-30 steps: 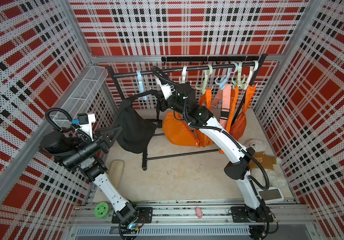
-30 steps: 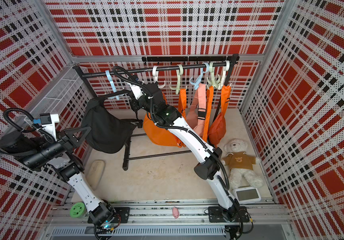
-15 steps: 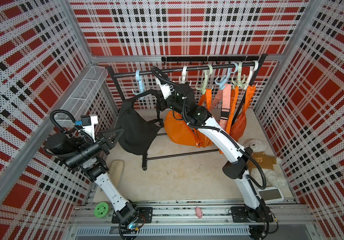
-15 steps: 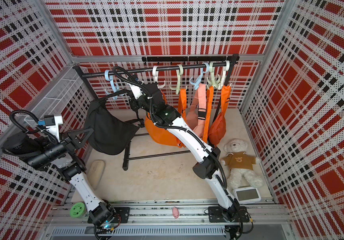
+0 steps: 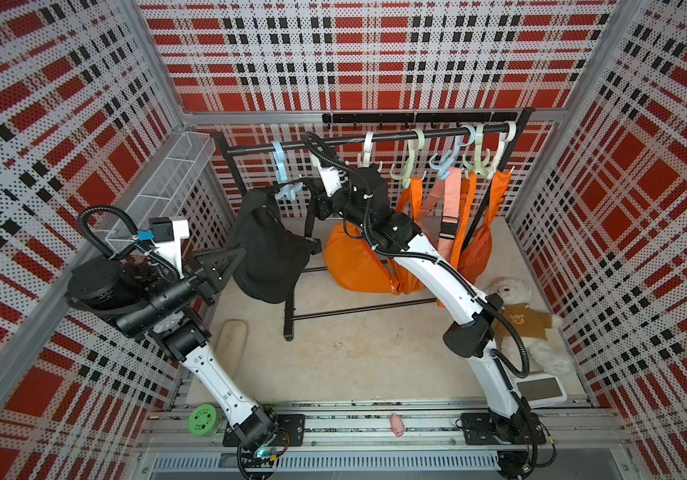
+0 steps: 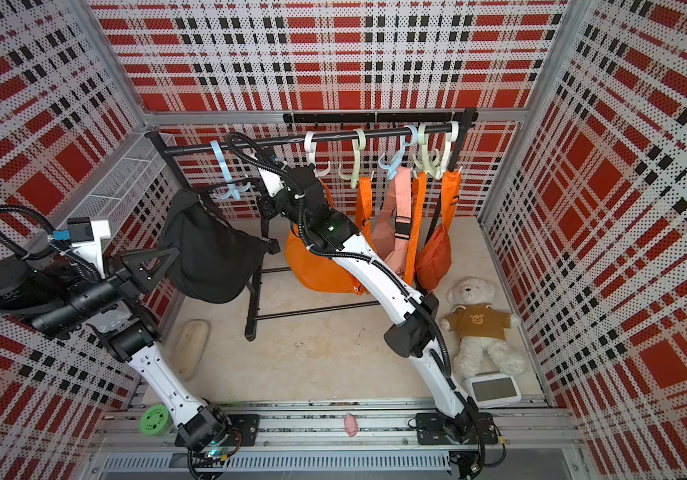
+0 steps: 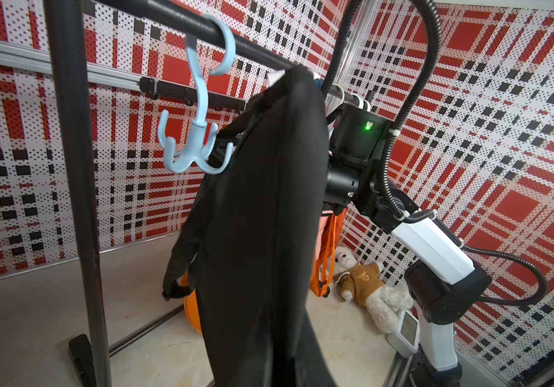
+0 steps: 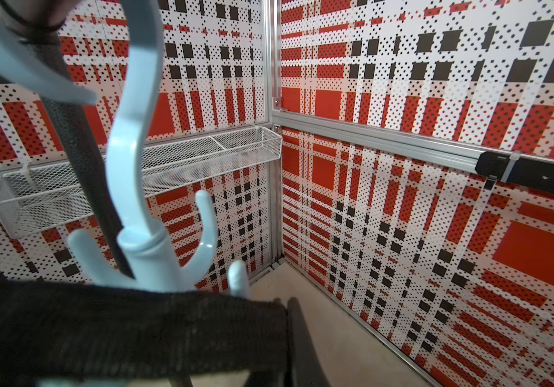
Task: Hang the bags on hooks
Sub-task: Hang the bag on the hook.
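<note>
Clamping black bag point(image 5: 269, 257): right pincer point(image 5: 311, 195), fully closed.

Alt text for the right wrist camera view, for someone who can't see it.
Close up, a light blue plastic multi-prong hook hangs from a black rail, a black woven strap stretched across its prongs. Behind, a white wire-mesh basket sits on a red, black and white plaid wall.

Perforated walls point(image 5: 375, 50) printed in red, black and white plaid close three sides, framed by aluminium posts point(image 5: 154, 62). The floor point(image 5: 354, 353) is pale, scuffed beige. A white wire-mesh basket point(image 5: 167, 178) hangs on one side wall; a black garment rack point(image 5: 289, 322) stands along the back, under even light
</note>
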